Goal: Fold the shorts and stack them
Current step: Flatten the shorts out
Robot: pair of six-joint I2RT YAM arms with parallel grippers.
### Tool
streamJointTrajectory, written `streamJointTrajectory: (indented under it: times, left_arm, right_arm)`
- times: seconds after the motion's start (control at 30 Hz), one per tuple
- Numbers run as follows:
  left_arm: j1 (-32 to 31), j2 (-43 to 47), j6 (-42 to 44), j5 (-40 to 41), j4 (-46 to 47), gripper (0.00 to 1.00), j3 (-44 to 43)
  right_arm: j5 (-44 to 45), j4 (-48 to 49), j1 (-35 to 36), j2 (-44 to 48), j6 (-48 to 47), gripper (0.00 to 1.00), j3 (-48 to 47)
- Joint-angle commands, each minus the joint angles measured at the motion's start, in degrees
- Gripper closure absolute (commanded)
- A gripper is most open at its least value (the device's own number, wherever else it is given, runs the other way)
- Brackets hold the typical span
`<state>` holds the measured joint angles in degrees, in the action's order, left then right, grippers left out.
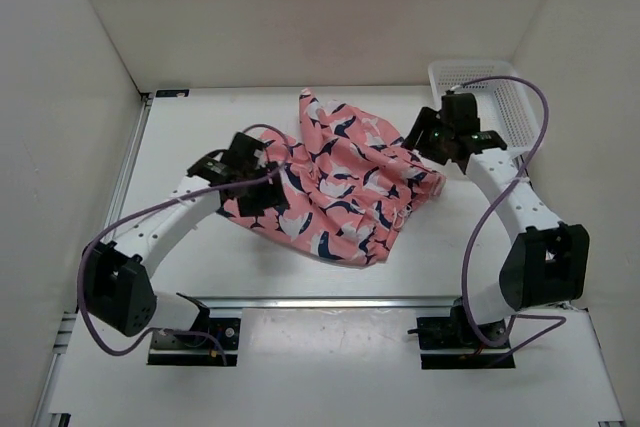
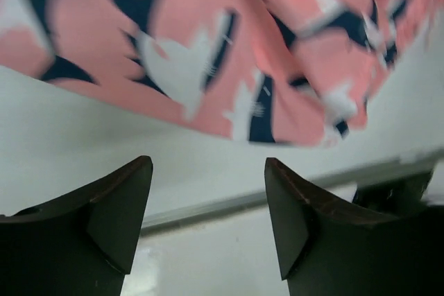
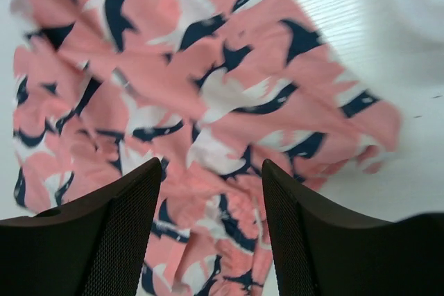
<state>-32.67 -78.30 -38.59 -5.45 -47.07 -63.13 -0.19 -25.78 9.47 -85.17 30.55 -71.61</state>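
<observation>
shorts (image 1: 335, 182) lie rumpled mid-table (image 1: 420, 257), not yet folded. left gripper (image 2: 208, 164) at their 9 o'clock edge and right gripper (image 3: 211, 166) at 3 o'clock both stand spread, pinching nothing, probably poised to take opposite hems. basket (image 1: 500, 97) sits at 2 o'clock.

Robotics laboratory test cell. Plain white panel walls (image 1: 300, 7) enclose a white table (image 1: 330, 377) at 9, 12 and 3 o'clock. At 6 o'clock an aluminium rail (image 1: 330, 301) crosses the table, with the left arm base (image 1: 190, 342) and right arm base (image 1: 465, 337) mounted just beside it.
</observation>
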Motion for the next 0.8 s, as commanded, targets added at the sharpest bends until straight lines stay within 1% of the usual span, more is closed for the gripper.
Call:
streamJointTrajectory:
  times: [0.0,0.03,0.1,0.13,0.17,0.2,0.23,0.27,0.3,0.33,0.37,0.4,0.47,0.5,0.53,0.6,0.67,0.73,0.77]
  left_arm:
    - [11.17,0.17,2.11,3.26,-3.64,0.25,-0.68]
    - [13.66,0.17,2.11,3.26,-3.64,0.25,0.63]
    - [18.40,-0.36,2.11,1.94,-3.64,0.25,2.74]
    - [22.60,-0.88,1.50,1.24,-3.64,0.22,3.80]
    - [24.73,-0.89,0.98,0.71,-3.64,0.18,5.81]
    - [26.50,-1.76,0.97,-0.25,-3.64,0.14,6.52]
    - [29.12,-2.90,0.97,-0.26,-3.64,0.11,7.32]
    - [30.02,-3.60,0.97,-0.26,-2.86,0.09,7.32]
    - [30.90,-4.39,0.97,-0.78,-1.98,0.06,7.32]
    - [31.60,-6.32,0.45,-0.79,-1.37,0.06,7.32]
    - [32.22,-7.29,0.44,-1.66,-0.75,0.06,7.32]
    - [32.92,-8.35,-0.17,-1.67,0.47,0.05,7.32]
    - [32.93,-11.95,-0.87,-1.67,1.36,0.05,6.54]
    - [32.93,-13.09,-0.87,-2.27,1.89,0.05,5.66]
    - [32.93,-15.37,-1.48,-2.28,2.76,0.05,5.65]
    - [32.93,-17.84,-2.01,-1.67,3.38,0.08,3.55]
    - [32.93,-21.25,-2.02,-1.14,3.39,0.12,1.45]
    - [32.93,-23.29,-2.02,-0.44,3.91,0.28,0.21]
    - [32.93,-24.78,-2.02,-0.44,3.91,0.40,-0.40]
  right_arm:
    - [2.71,-4.71,5.53,3.41,-0.49,0.35,0.50]
    - [4.21,-6.54,6.42,4.21,0.12,0.35,1.90]
    - [4.23,-7.43,6.96,7.72,1.87,0.35,7.96]
    - [2.84,-7.44,6.96,9.30,2.58,0.37,10.50]
    - [-1.09,-7.44,6.96,12.62,3.63,0.37,15.84]
    - [-3.48,-7.44,6.96,14.48,4.86,0.37,18.50]
    - [-5.77,-6.92,6.96,16.24,8.18,0.37,21.31]
    - [-7.79,-6.31,7.48,18.09,10.39,0.37,24.04]
    - [-11.99,-5.60,7.49,21.76,12.59,0.35,26.85]
    - [-13.60,-4.81,7.49,23.54,15.13,0.35,32.19]
    - [-14.92,-3.24,7.49,26.95,20.29,0.30,34.68]
    - [-15.89,-2.09,7.49,28.63,22.78,0.26,37.14]
    - [-17.65,0.72,8.01,32.67,27.44,0.26,43.19]
    - [-18.18,3.25,8.02,33.65,31.03,0.25,44.70]
    - [-18.79,4.32,8.02,34.18,32.20,0.25,45.85]
    - [-18.80,6.52,8.02,34.19,34.74,0.25,47.44]
    - [-19.41,8.20,9.41,32.01,35.98,0.25,47.44]
    - [-18.80,10.66,11.08,29.64,37.65,0.27,47.97]
    - [-18.28,11.71,11.79,28.92,38.18,0.27,47.97]
